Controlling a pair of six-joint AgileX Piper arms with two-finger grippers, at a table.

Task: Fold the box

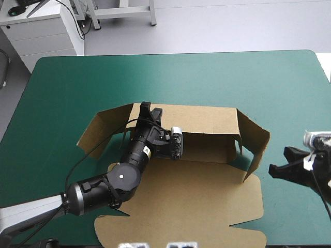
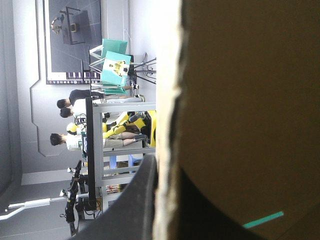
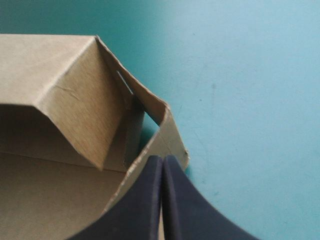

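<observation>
Your left pincer (image 1: 148, 111) is clamped on the raised back wall of the brown box (image 1: 207, 196), which lies in the middle of the worktop (image 1: 67, 88). Your right pincer (image 1: 275, 171) is clenched empty, just beside the box's right side.

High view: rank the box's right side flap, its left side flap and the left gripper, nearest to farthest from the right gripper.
1. right side flap, raised, just beside the right gripper.
2. left gripper, on the back wall.
3. left side flap, farthest, past the left gripper.
</observation>
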